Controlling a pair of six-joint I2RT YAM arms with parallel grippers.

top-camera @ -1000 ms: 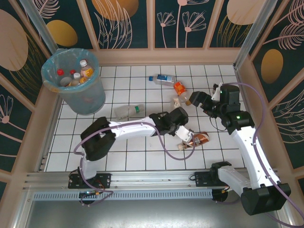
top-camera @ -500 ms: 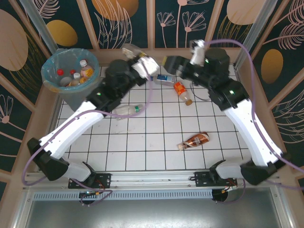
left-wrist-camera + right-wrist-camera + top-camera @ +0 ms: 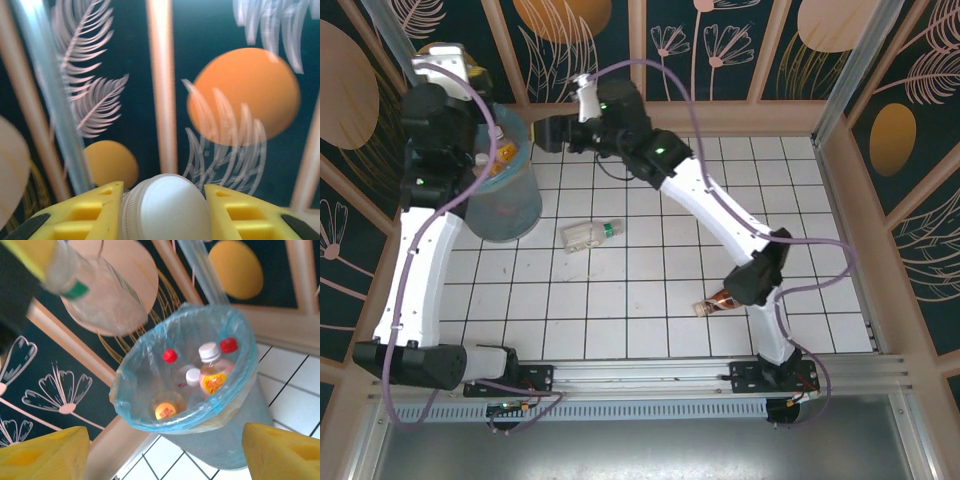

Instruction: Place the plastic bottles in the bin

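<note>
left fingers point(image 3: 95, 212): clamped on white-capped bottle point(image 3: 167, 207) | right fingers point(image 3: 42, 452): spread apart | right wrist: bottles point(image 3: 212, 375) in bin point(image 3: 135, 367)

bin point(image 3: 508, 206): far-left corner | clear bottle point(image 3: 590, 234): lying flat near bin | brown-label bottle point(image 3: 713, 303): partly under right arm point(image 3: 710, 200)

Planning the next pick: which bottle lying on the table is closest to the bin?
The clear bottle with a green band, just right of the bin. The brown one lies far off, near the front edge.
</note>
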